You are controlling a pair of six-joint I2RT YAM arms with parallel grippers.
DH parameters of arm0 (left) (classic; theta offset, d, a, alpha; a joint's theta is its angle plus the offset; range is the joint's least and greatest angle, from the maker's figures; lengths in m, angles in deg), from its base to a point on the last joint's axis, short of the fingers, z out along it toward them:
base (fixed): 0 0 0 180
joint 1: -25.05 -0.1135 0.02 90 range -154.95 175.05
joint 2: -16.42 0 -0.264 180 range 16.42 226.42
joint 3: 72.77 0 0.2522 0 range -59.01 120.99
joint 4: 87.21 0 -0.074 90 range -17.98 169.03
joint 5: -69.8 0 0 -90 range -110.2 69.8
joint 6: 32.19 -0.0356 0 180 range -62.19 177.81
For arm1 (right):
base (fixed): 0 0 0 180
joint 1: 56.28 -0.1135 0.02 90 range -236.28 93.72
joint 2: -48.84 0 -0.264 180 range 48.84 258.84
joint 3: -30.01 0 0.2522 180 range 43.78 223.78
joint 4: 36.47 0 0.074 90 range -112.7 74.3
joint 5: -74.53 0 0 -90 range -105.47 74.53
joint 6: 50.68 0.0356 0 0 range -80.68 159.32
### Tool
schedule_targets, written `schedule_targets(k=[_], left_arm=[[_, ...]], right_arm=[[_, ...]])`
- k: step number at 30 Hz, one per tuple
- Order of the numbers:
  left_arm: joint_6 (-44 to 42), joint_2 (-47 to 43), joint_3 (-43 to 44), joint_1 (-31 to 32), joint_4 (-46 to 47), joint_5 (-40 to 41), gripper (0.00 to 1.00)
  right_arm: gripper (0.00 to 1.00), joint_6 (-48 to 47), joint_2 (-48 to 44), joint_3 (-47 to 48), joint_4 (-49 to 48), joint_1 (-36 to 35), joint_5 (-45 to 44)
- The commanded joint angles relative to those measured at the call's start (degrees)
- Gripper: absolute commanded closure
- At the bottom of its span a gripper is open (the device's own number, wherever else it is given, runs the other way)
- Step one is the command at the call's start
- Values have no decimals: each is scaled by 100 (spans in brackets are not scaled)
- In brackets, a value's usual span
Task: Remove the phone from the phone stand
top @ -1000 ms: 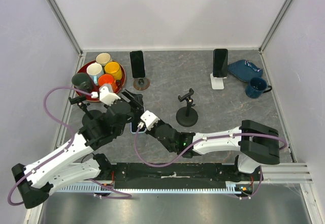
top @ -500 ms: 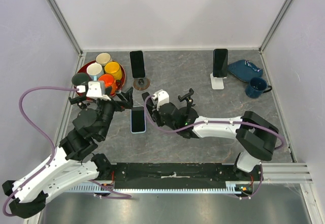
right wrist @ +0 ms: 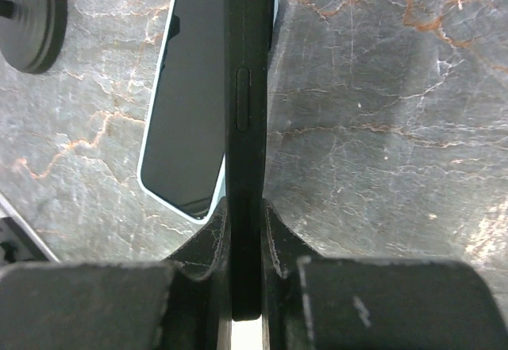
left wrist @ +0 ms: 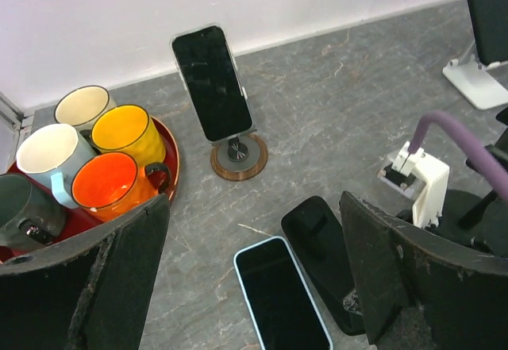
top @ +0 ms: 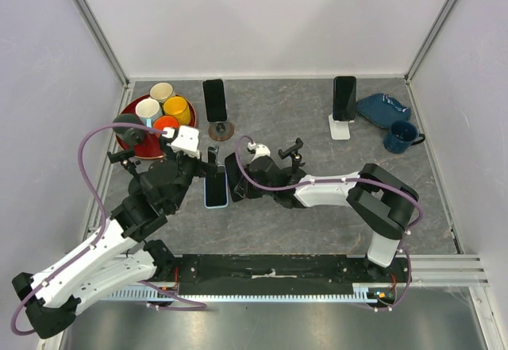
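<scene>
A light-blue phone (top: 215, 188) lies flat, screen up, on the grey table; the left wrist view shows the same phone (left wrist: 282, 298). My left gripper (top: 203, 159) hangs open well above its far end, fingers (left wrist: 119, 275) wide apart and holding nothing. My right gripper (top: 240, 171) is shut on a black phone (right wrist: 248, 120), held edge-on right beside the light-blue phone (right wrist: 186, 104). The black clamp stand (top: 291, 173) is empty. Another black phone (top: 215, 100) leans on a round wooden stand (top: 221, 132). A third phone (top: 344, 97) rests on a white stand (top: 340, 126).
A red tray (top: 128, 142) with several mugs sits at the back left, close to my left arm. A blue dish (top: 382, 109) and a dark blue mug (top: 402, 136) stand at the back right. White walls close three sides.
My left gripper has risen a little above the light-blue phone, which still lies on the table. The right gripper, still shut, has swung down and come to rest beside it.
</scene>
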Motion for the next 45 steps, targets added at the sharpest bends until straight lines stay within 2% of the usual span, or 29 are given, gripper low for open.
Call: schedule_targets(k=[1,12,17,26,29,36,45], left_arm=[[-281,-55,-2,-88,6,-62,6],[-238,-240,-38,-176,-3,-10,6],[-211,-213,-37,-185,-30,-45,7],[-211,-248,-29,-202,-56,-71,7],[-202,-240,-20,-211,-82,-107,7],[-202,-240,-20,-238,-91,-133,7],[-202,-213,-20,-264,-100,-151,7]], right_arm=[[100,822,4,80,-913,81,216],[99,1825,172,-245,-1054,143,313],[97,1860,128,-386,-1002,143,207],[94,1746,382,-184,-975,151,848],[88,1711,348,-175,-966,143,805],[62,1579,189,-263,-799,143,559],[55,1219,22,-254,-377,143,102]])
